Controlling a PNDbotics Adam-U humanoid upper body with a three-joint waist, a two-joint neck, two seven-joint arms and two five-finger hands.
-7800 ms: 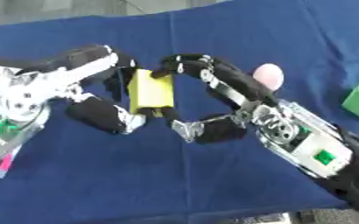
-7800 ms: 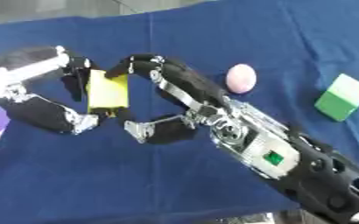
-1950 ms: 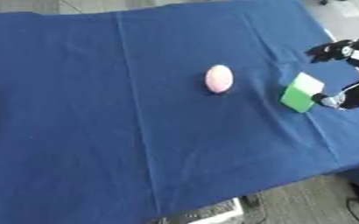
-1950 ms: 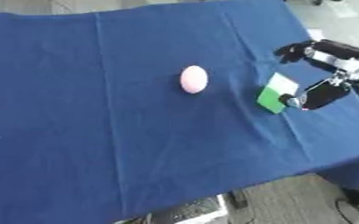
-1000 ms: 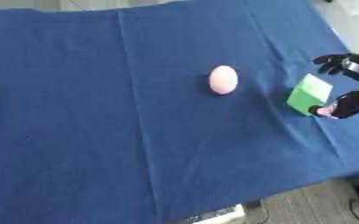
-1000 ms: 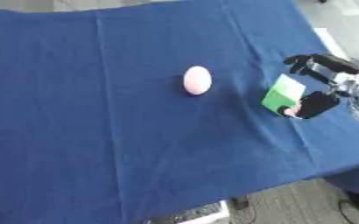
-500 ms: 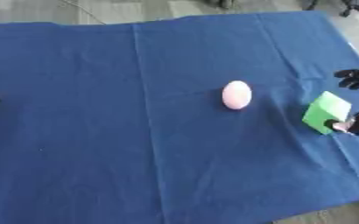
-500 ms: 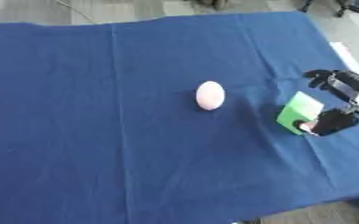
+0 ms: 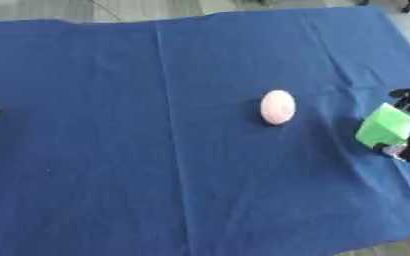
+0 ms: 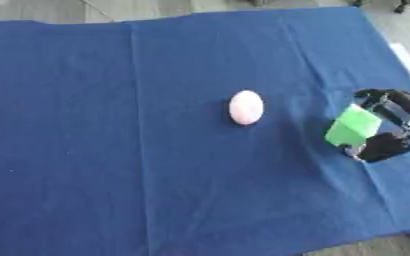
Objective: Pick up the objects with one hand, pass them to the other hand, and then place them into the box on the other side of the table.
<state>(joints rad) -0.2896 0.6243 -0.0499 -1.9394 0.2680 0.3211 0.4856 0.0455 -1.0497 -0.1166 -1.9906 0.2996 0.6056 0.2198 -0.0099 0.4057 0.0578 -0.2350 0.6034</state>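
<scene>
Green block (image 10: 354,125) sits at the 3 o'clock edge of the blue-clothed bench (image 10: 112,150). My right hand (image 10: 385,131) has fingers curled round the block, above and below it. I see the pink egg-shaped object (image 10: 246,107) near centre, well apart at 9 o'clock from the block.

even, soft overhead light, bright with no glare on the blue cloth (image 9: 112,150). the pink egg shape (image 9: 278,107) casts a faint shadow at its left. both views are soft and blurred, most near the right edge.
</scene>
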